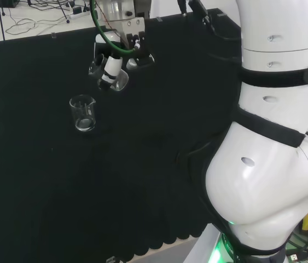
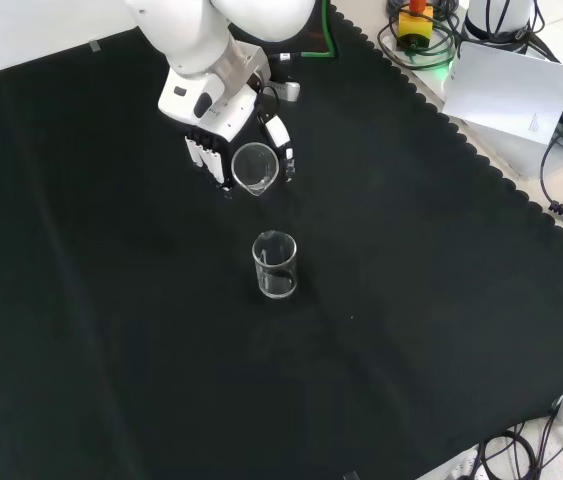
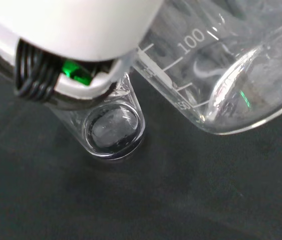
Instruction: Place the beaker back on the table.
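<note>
Head view first: the hand (image 1: 111,64) hangs above the black cloth (image 1: 44,181) at the far side of the bench, fingers curled round a clear held beaker (image 1: 118,81), which is tilted and off the cloth. Just below and to the left of it a second beaker (image 1: 82,113) stands upright on the cloth, apart from the hand, and it is the nearest thing under the held glass; the arm's white links (image 1: 274,142) bulk up on the right. Over to the front view: the hand (image 2: 223,140) comes in from the top, the held beaker (image 2: 254,166) gripped between mainly white fingers (image 2: 204,158) and the thumb side, its mouth turned towards the camera. The second beaker (image 2: 274,265) stands directly below it in this view, close but not touching, with bare cloth (image 2: 111,330) all round. Wrist view now: the held beaker (image 3: 231,70) is large and close, graduation marks showing on its wall, and the second beaker (image 3: 113,129) is seen from above just beside it on the cloth, partly covered by a white part of the hand (image 3: 75,25) with black cables.
</note>
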Controlling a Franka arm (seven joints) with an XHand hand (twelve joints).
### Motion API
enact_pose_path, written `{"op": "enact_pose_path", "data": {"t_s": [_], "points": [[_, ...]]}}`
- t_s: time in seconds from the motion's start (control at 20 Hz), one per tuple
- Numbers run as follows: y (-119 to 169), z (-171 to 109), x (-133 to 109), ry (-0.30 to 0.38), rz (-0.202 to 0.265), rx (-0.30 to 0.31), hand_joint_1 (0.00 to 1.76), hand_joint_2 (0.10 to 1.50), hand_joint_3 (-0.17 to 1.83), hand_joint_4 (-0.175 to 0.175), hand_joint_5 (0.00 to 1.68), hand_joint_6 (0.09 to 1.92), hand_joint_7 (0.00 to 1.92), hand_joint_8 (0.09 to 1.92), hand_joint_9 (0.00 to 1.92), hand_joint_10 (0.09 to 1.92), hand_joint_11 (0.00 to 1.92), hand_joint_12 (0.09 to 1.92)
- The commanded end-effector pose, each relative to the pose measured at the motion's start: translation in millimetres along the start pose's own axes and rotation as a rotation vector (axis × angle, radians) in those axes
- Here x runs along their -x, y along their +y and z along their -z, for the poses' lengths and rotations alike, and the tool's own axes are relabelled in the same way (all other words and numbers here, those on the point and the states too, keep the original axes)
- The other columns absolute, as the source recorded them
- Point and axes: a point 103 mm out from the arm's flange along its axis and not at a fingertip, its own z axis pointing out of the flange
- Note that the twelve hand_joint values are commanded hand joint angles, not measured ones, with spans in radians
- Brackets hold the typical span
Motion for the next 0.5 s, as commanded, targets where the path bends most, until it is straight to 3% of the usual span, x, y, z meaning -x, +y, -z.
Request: {"op": "enact_pose_path", "data": {"t_s": [0.05,0.5], "points": [[-4.4,-15.9,21.0,0.084,0.009,0.089,1.31,0.63,0.72,-0.175,1.23,0.74,1.29,0.72,1.66,0.09,1.18,0.85],[-5.0,-44.9,40.4,0.183,0.045,0.162,1.31,0.63,0.72,-0.175,1.23,0.74,1.29,0.72,1.65,0.09,1.17,0.85]]}}
